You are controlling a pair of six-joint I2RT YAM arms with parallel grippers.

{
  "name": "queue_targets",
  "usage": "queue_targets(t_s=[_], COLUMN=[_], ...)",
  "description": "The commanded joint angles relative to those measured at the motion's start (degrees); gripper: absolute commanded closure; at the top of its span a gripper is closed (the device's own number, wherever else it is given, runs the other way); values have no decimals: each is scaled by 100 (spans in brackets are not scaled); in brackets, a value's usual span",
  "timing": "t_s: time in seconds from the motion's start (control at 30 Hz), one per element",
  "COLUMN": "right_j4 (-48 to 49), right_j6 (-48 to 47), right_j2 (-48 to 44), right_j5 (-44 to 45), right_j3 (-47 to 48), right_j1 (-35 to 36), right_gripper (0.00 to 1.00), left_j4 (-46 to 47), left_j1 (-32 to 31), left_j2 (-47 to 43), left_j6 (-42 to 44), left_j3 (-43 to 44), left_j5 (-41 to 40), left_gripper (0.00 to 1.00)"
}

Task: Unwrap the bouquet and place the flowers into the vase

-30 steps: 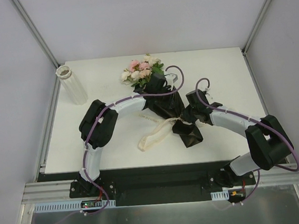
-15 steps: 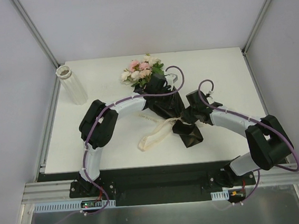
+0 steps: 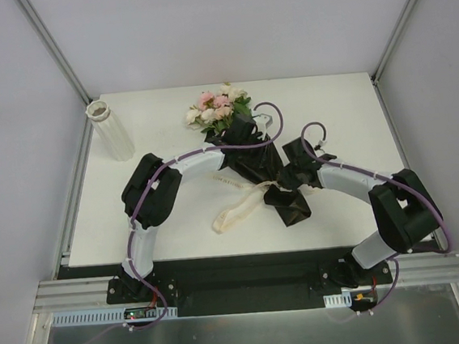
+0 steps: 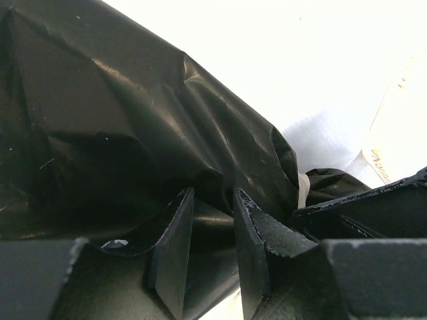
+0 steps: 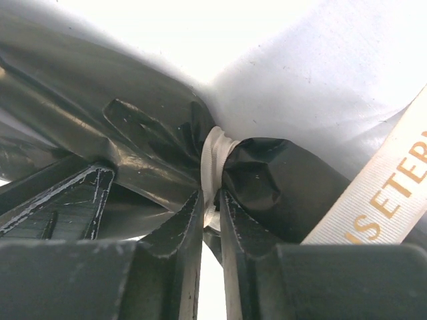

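Observation:
The bouquet lies mid-table. Its pink and cream flowers (image 3: 217,108) point to the far edge, and its black paper wrap (image 3: 255,163) runs toward me. The cream ribbon (image 3: 235,212) trails loose to the near left. It still bands the wrap's neck (image 5: 213,153). My left gripper (image 3: 247,142) (image 4: 212,197) is shut on a fold of the black paper (image 4: 133,113) just below the blooms. My right gripper (image 3: 289,181) (image 5: 211,197) is pinched on the ribbon band at the neck. The white ribbed vase (image 3: 110,131) stands upright at the far left, apart from both arms.
The wrap's lower end (image 3: 291,208) spreads on the table near the right gripper. A printed ribbon tail (image 5: 387,193) crosses the right wrist view. Frame posts stand at the far corners (image 3: 88,96) and walls close the sides. White table (image 3: 346,120) shows to the right of the bouquet.
The right arm's elbow has shifted a little left, and its wrist has turned slightly at the bouquet's neck. The left arm, bouquet and vase have stayed put.

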Motion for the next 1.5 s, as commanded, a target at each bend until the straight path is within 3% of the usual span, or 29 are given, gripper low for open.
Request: queue_targets(t_s=[0.0, 0.17, 0.7, 1.23, 1.47], right_j4=[-280, -351, -641, -2046, -2986], right_j6=[100, 64, -242, -1622, -3028], right_j2=[164, -143, -1268, -3553, -4520], right_j5=[23, 137, 550, 2483, 3942], right_j3=[17, -44, -247, -291, 761], right_j1=[25, 43, 25, -660, -1011], right_gripper=[86, 97, 99, 99, 99], left_j4=[-29, -38, -302, -337, -355], left_j1=[18, 18, 27, 18, 18], left_j2=[-89, -54, 183, 165, 165], left_j6=[128, 128, 120, 155, 172], left_j3=[-35, 0, 202, 202, 211], left_j5=[-253, -253, -534, -569, -578], left_gripper=[70, 69, 70, 70, 70])
